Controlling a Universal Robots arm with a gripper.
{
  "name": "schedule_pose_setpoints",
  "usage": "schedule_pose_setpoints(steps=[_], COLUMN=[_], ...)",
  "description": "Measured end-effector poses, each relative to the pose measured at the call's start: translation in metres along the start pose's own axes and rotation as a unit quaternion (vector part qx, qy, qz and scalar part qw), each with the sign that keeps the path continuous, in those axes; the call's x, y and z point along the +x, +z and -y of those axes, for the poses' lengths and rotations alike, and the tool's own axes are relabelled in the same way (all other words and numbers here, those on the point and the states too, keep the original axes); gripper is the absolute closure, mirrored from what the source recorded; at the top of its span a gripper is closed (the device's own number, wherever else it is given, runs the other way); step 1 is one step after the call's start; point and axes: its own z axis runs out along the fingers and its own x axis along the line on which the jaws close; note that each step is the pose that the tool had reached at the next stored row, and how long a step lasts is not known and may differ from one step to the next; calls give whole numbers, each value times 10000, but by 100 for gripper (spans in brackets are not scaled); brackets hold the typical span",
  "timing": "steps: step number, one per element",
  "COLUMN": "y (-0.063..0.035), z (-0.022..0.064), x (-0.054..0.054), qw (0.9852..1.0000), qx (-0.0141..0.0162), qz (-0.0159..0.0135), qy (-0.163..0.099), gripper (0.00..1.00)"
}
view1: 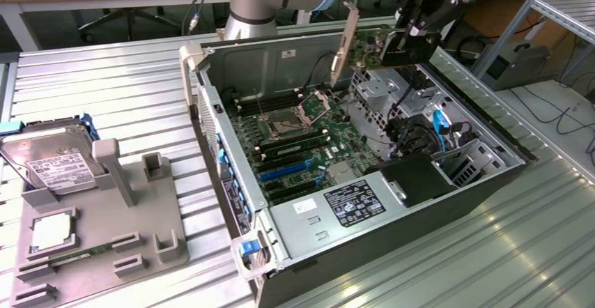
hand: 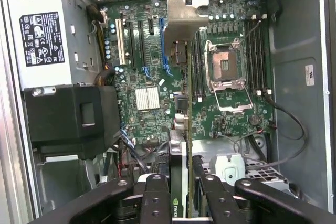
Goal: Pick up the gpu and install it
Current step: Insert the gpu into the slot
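Overall, a ribbed metal surface [view1: 111, 92] carries an open computer case [view1: 279, 64] lying on its side, with a grey tray [view1: 139, 231] beside it toward the exterior view's left. Inside the case the green motherboard [hand: 152, 72] lies face up, with a bare processor socket [hand: 226, 72] and a row of long slots. A power supply [hand: 42, 35] with a black-and-white label sits at one end. The robot arm [view1: 269, 1] rises behind the case. Its black claw [hand: 181, 203] hangs over the case's far end and pinches the graphics card [hand: 179, 56] between its fingers [hand: 157, 198]. The card stands on edge up near the case's far rim, above the motherboard and not seated in a slot. Its silver bracket [view1: 352, 40] points upright at the end away from the claw. On the tray, a silver hard drive [view1: 51, 162] with a white label leans at the far end, and a small square chip [view1: 51, 231] lies flat nearer the camera.
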Motion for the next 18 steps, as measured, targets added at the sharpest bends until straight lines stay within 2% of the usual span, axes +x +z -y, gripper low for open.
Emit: schedule_pose_setpoints(steps=[8,18], y=[27,213], z=[-80,-154], x=[6,12], qw=[10000,10000], qx=[0,0], qz=[0,0], qy=[0,0], gripper=[73,73])
